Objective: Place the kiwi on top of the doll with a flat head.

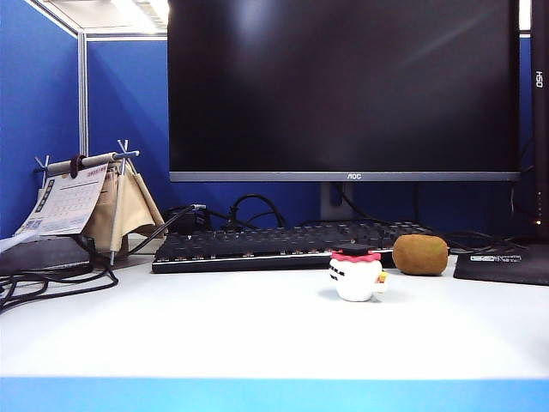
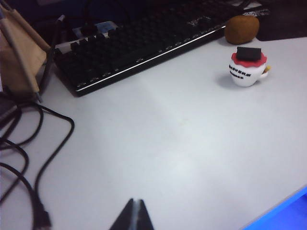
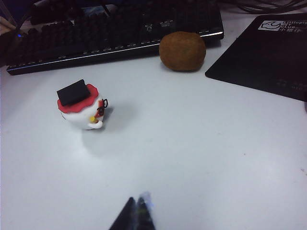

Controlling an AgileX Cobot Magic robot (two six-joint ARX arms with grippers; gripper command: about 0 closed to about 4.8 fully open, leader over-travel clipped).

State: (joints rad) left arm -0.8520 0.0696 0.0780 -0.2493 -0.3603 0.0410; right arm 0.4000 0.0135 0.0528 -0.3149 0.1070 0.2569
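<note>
The kiwi (image 1: 420,254) (image 2: 242,29) (image 3: 182,51), a fuzzy brown oval, lies on the white table against the keyboard's right end. The doll with a flat head (image 1: 356,274) (image 2: 247,67) (image 3: 79,106) stands upright just left of and in front of it, white with a red frill and flat black cap. Neither arm shows in the exterior view. My left gripper (image 2: 136,201) is shut and empty, hovering over bare table far from both. My right gripper (image 3: 136,199) is also shut and empty, well back from the doll and kiwi.
A black keyboard (image 1: 274,246) lies under a dark monitor (image 1: 343,86). A black mouse pad (image 1: 506,263) (image 3: 268,52) sits right of the kiwi. Cables (image 2: 29,143) and a desk calendar stand (image 1: 86,202) occupy the left. The table's blue front edge (image 1: 274,395) is near.
</note>
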